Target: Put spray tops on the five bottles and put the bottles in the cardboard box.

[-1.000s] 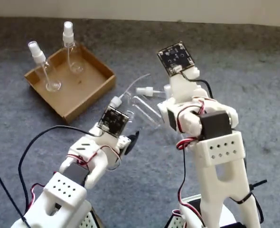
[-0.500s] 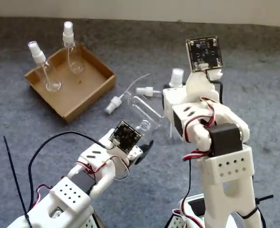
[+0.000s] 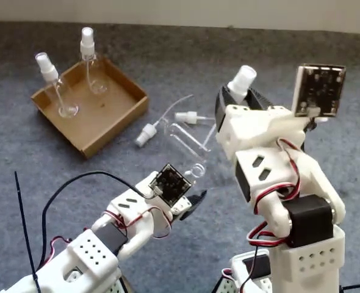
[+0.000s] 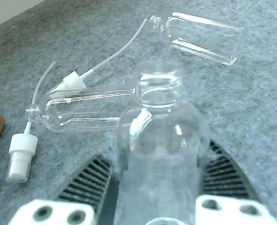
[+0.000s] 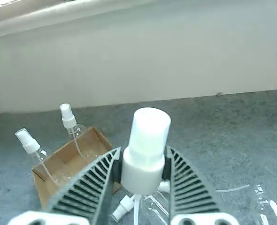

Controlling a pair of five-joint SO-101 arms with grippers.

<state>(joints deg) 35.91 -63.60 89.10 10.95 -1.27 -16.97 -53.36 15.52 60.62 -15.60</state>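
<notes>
Now the right jaws, pinching a spray top (image 5: 145,140), have risen high above the desk (image 3: 168,49) while the left jaws, clamping an uncapped bottle (image 4: 159,136), drew back, so capping looks next.

From my seat this looks like a small robotics test bench in a lab or hobby room. The table is covered with a grey felt mat (image 3: 326,55) that runs to a plain pale wall (image 5: 176,56) on the far side. The left arm (image 3: 125,213) and right arm (image 3: 271,177) are white printed shells with bare red wires (image 3: 271,201) and uncovered circuit boards (image 3: 318,90). The props are simple: a plain cardboard box (image 3: 116,128) at far left and loose clear bottles (image 3: 186,139) lying on the mat.
</notes>
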